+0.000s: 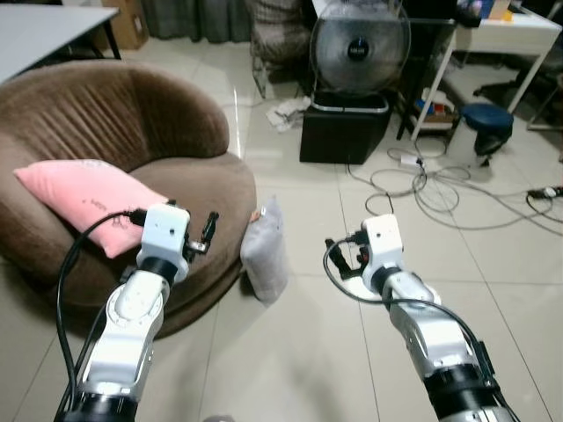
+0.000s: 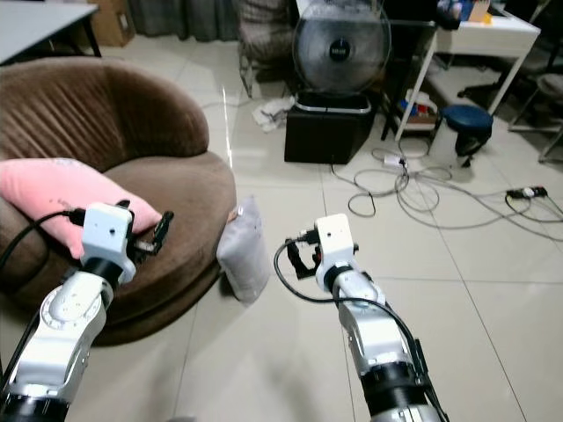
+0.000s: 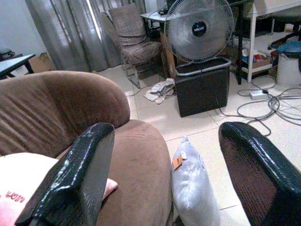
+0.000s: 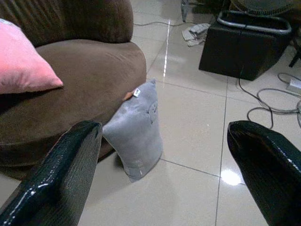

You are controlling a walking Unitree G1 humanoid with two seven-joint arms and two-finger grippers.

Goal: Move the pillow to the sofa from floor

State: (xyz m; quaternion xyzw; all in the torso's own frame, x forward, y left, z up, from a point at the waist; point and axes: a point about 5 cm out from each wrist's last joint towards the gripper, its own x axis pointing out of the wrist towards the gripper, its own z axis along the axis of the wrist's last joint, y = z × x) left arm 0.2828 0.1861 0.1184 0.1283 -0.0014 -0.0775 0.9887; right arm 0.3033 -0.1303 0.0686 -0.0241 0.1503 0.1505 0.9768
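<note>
A grey pillow (image 1: pixel 266 251) stands on edge on the tiled floor, leaning against the front of the round brown sofa (image 1: pixel 189 189). It also appears as the grey pillow (image 4: pixel 136 129) in the right wrist view and the grey pillow (image 3: pixel 194 188) in the left wrist view. My left gripper (image 1: pixel 208 234) is open, held over the sofa's front edge just left of the pillow. My right gripper (image 1: pixel 345 257) is open above the floor, to the pillow's right. Nothing is between either pair of fingers.
A pink cushion (image 1: pixel 84 200) lies on the sofa seat. Behind stand a black box (image 1: pixel 345 130) with a fan (image 1: pixel 359 53) on it, loose cables (image 1: pixel 440 189) on the floor, a blue stool (image 1: pixel 486 123) and a white desk (image 1: pixel 510 35).
</note>
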